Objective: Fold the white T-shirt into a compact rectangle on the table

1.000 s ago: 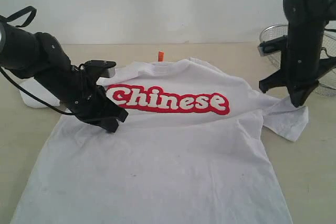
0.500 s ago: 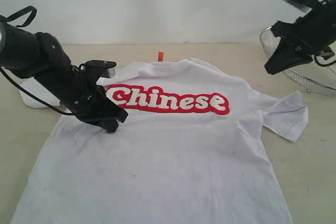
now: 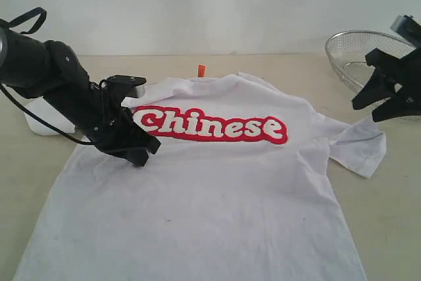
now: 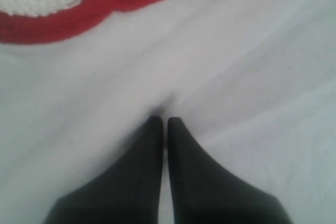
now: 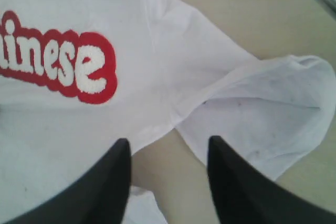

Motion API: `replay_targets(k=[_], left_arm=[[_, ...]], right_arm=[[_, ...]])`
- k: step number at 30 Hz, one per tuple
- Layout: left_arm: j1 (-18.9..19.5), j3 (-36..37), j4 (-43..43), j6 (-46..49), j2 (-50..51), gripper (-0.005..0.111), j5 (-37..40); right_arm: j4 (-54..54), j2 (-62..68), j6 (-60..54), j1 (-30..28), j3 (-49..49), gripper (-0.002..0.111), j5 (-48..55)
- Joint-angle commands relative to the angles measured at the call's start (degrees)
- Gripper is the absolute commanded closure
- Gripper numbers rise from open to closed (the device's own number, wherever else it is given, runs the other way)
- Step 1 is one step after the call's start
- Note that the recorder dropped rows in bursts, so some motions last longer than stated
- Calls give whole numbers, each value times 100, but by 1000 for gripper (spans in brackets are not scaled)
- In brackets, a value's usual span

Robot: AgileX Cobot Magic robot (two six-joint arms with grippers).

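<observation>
The white T-shirt lies spread face up on the table, with red lettering across the chest and an orange neck tag. My left gripper is shut, its tips pressed onto the fabric just below the lettering; no pinched fold shows. My right gripper hangs open a little above the shirt's right sleeve. In the right wrist view the right gripper is over bare table between the sleeve and the body of the T-shirt.
A silver wire-mesh basket stands at the back right, just behind my right arm. A white object lies on the table behind my left arm. The shirt's hem runs off the near edge of the view.
My right gripper has left the right sleeve, swung up and to the left, come back down to the right and opened. The sleeve lies rumpled on the table. The left arm has not moved.
</observation>
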Motion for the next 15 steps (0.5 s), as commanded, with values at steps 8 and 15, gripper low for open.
replay_targets(k=[8,15], left_arm=[[-16,-4,70,-30,42,102,-180],[-16,-4,70,-30,42,102,-119]], right_arm=[[-512,-38,574,782,26,54,77],[-376,214,734,1052,26,54,-376]])
